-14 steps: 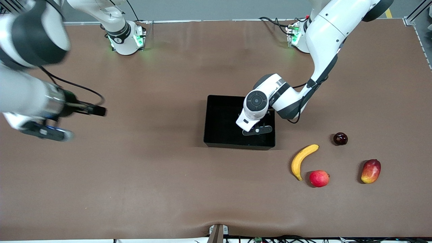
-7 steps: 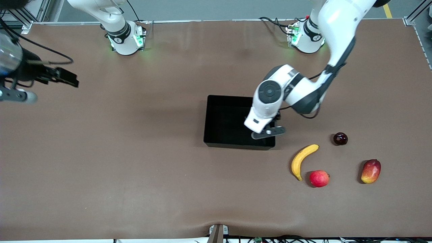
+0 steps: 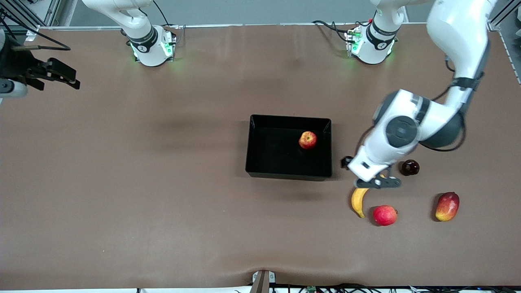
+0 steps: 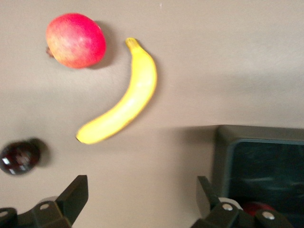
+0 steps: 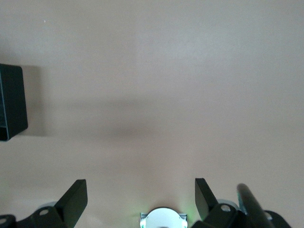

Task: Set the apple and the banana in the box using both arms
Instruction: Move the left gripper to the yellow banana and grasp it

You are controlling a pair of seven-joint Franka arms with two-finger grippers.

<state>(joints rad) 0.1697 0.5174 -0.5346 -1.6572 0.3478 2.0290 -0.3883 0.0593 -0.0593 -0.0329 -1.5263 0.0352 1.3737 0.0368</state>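
**Apple's in the box, banana half covered**

Left gripper [image 4: 137,199] hangs spread wide and empty over the banana [image 3: 358,202], whose upper end the wrist hides from the front. The apple [image 3: 307,139] sits inside the box [image 3: 285,174]. Right gripper [image 5: 141,197], also wide, waits over bare table [image 3: 163,203], cut off at the frame edge.

The apple [image 3: 307,139] lies in the box [image 3: 260,171] at the table's centre. The left gripper [image 3: 376,182] hangs over the banana [image 3: 358,200], with a pinkish-red fruit [image 3: 384,215], a dark fruit [image 3: 410,167] and a mango [image 3: 447,206] close by. The right gripper [image 3: 61,75] hangs over bare table at the right arm's end.
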